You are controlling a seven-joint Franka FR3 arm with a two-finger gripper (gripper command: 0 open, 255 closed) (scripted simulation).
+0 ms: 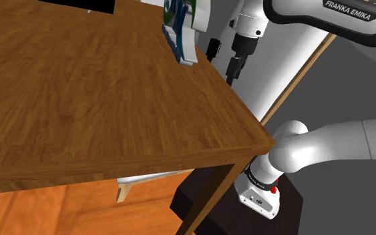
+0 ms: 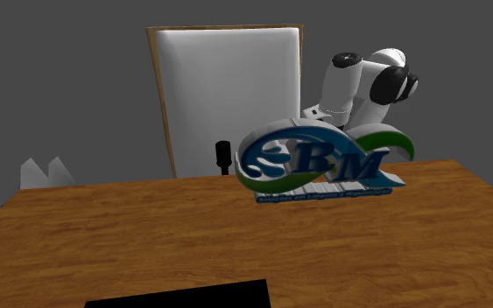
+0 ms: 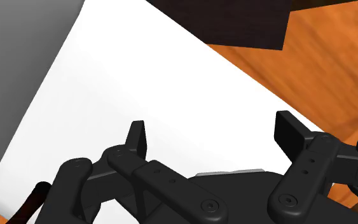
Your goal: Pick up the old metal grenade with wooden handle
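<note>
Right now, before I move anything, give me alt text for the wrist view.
The hand, its two black fingers apart with nothing between them, points at a large white panel. Beyond the panel's edge lie an orange floor and a dark block.

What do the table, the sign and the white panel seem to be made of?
The table looks like wood: brown grain streaks and a faint sheen. The sign is less clear, perhaps painted plastic: smooth blue, green and white surfaces with no texture. The panel is plain matt white, so its material cannot be told; its thin frame looks like light wood.
</note>
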